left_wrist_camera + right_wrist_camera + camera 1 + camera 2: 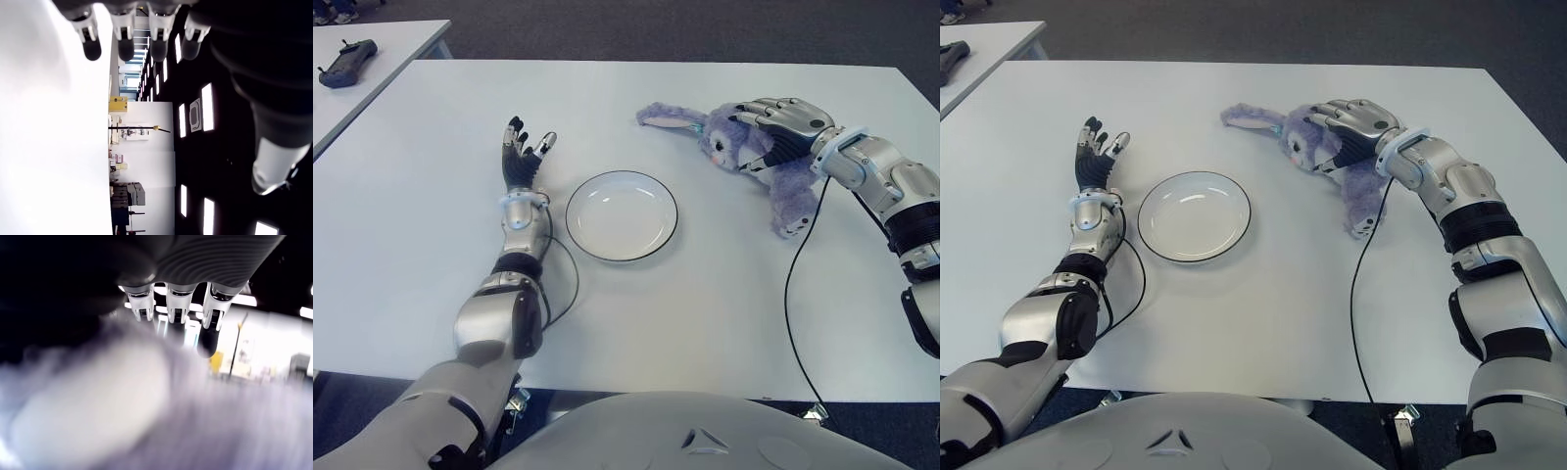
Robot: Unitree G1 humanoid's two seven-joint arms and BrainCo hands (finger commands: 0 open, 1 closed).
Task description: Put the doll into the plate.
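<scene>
Left eye view showed the purple doll [759, 157] lying on the white surface [705, 294], well right of the empty plate [622, 215]. My right hand [778, 122] lay over its head, fingers [178, 308] still open at the plush. My left hand [524, 157] was just left of the plate, fingers [122, 41] spread, holding nothing.
</scene>
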